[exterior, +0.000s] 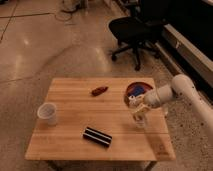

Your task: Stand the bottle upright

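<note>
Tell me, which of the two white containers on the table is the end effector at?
The small bottle, on the right: the shut end effector is right at its top. The wider cup stands apart, far to the left.

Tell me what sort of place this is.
Likely an office or lab: a black swivel chair on a polished floor, and a wooden table where the gripper holds the bottle near its right edge.
</note>
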Robot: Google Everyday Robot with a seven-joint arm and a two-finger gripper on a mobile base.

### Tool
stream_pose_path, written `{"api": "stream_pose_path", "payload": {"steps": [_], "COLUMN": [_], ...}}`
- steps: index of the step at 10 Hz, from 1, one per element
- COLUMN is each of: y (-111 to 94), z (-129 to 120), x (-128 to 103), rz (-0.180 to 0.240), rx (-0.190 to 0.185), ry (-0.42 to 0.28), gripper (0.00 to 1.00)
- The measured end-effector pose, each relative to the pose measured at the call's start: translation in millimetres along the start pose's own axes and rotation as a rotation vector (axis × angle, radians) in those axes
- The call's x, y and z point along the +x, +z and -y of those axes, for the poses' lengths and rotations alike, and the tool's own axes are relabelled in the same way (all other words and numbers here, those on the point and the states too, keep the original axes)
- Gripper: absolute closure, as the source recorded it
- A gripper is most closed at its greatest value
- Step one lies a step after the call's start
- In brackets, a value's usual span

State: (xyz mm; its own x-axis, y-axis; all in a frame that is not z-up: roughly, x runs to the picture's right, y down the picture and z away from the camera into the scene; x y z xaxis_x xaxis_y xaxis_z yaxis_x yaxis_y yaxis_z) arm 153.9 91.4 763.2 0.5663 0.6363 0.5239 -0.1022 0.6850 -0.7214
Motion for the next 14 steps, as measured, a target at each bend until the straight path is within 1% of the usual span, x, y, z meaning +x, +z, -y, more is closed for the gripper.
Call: {"api": "stream_pose_path", "payload": {"steps": [2, 4, 7, 9, 10, 11, 12, 13, 14], "y": [-4, -6, -14, -22, -26, -29, -31, -33, -36], "z": [3, 5, 6, 6, 7, 7, 9, 12, 17], "x": [4, 8, 10, 6, 4, 4, 4, 5, 6], "rz": [0.067, 0.121, 0.216, 0.285, 0.316, 0.331, 0.341, 0.344, 0.343], "rx": [0.012, 0.027, 0.062, 0.088, 0.107, 0.12, 0.143, 0.173, 0.213], "ry": [0.029, 0.038, 0.032, 0.02, 0.009, 0.004, 0.0, 0.001, 0.002], "gripper": [1.0, 1.0, 1.0, 1.0, 1.0, 1.0, 1.0, 1.0, 1.0]}}
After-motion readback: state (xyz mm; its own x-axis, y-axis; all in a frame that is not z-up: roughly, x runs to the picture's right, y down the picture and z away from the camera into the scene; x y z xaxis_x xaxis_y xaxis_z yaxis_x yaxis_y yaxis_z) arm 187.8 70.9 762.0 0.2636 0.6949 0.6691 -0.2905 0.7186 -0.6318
